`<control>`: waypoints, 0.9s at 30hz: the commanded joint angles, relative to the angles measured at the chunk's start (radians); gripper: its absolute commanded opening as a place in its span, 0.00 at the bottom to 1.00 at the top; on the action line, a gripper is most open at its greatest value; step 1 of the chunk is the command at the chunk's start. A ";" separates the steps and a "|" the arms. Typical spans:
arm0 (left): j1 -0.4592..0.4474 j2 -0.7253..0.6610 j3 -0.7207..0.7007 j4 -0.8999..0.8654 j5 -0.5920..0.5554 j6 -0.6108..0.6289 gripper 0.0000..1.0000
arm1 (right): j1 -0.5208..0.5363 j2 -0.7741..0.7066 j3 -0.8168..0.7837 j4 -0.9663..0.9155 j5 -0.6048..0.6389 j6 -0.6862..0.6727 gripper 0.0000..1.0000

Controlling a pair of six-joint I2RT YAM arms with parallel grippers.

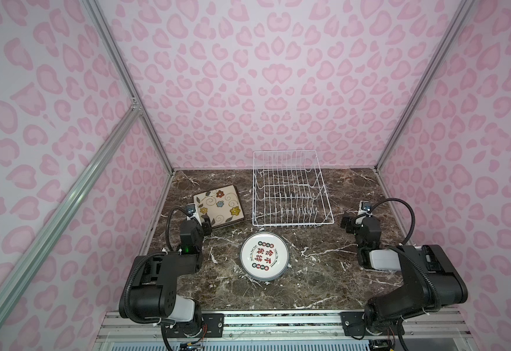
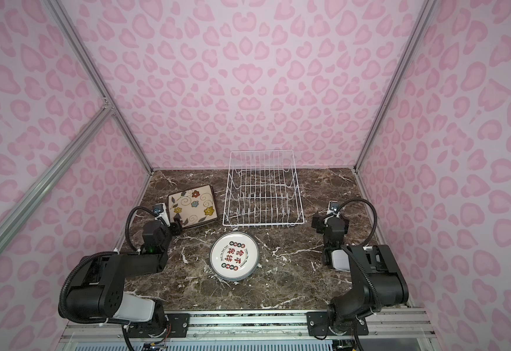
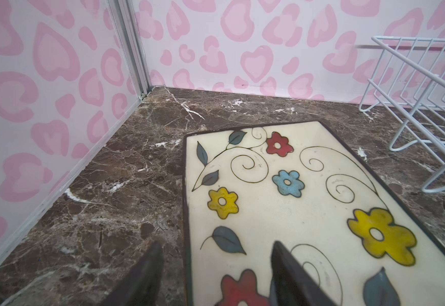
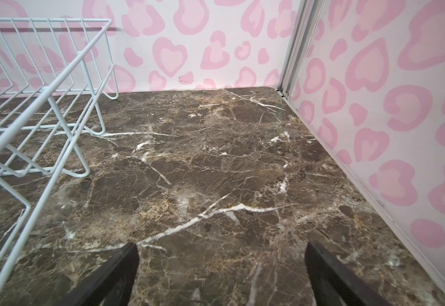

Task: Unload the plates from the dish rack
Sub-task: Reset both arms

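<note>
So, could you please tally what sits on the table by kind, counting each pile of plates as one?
Square flowered plate pile: 1
Round white plate pile: 1
Dish rack: 1
Total: 3

I count one dish rack (image 1: pixel 293 225), one stack of square plates (image 1: pixel 219 209) to its left and one stack of round plates (image 1: pixel 264 256) in front of it; plates per stack unclear.

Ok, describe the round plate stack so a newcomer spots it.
On the marble table find the white wire dish rack. In front of it lies the round plate stack, white with red and black characters in the centre. The other plates, beside the rack, are square and flowered.
</note>
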 commanded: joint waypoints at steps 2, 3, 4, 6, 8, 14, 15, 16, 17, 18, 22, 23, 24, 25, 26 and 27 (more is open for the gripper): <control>0.000 0.000 0.007 0.036 0.006 -0.003 0.98 | 0.001 -0.001 -0.004 0.018 0.012 -0.005 1.00; 0.000 0.000 0.006 0.037 0.006 -0.003 0.97 | 0.001 0.000 -0.003 0.018 0.012 -0.005 1.00; 0.000 0.000 0.005 0.037 0.006 -0.002 0.97 | 0.001 0.000 -0.004 0.019 0.012 -0.005 1.00; 0.001 0.000 0.005 0.037 0.006 -0.003 0.97 | 0.001 0.000 -0.004 0.020 0.012 -0.005 1.00; 0.000 -0.002 0.004 0.039 0.004 -0.001 0.97 | 0.001 -0.001 -0.004 0.019 0.012 -0.006 1.00; 0.000 -0.002 0.003 0.040 0.005 -0.001 0.97 | 0.014 0.014 0.014 0.002 -0.016 -0.035 1.00; 0.000 -0.002 0.004 0.041 0.004 -0.001 0.97 | 0.009 0.016 0.022 -0.008 -0.017 -0.021 0.99; 0.000 -0.002 0.004 0.040 0.004 -0.001 0.97 | 0.004 0.013 0.024 -0.019 -0.031 -0.025 1.00; 0.000 -0.002 0.004 0.041 0.004 -0.001 0.97 | 0.005 0.005 0.019 -0.017 -0.030 -0.025 1.00; -0.001 -0.002 0.003 0.041 0.004 -0.001 0.97 | 0.007 0.004 0.016 -0.014 -0.030 -0.025 1.00; 0.001 0.001 0.007 0.037 0.007 -0.003 0.97 | 0.007 0.001 0.011 -0.007 -0.030 -0.023 1.00; 0.001 0.000 0.006 0.036 0.007 -0.002 0.97 | 0.006 0.001 0.011 -0.007 -0.029 -0.023 1.00; 0.001 -0.001 0.006 0.036 0.007 -0.003 0.97 | 0.007 0.001 0.012 -0.007 -0.029 -0.023 0.99; 0.001 -0.002 0.005 0.037 0.008 -0.003 0.96 | 0.007 0.000 0.011 -0.008 -0.030 -0.023 1.00; 0.002 -0.001 0.005 0.036 0.008 -0.003 0.89 | 0.006 0.001 0.011 -0.007 -0.029 -0.023 1.00; 0.001 -0.001 0.005 0.036 0.008 -0.003 0.54 | 0.006 0.001 0.012 -0.007 -0.029 -0.023 1.00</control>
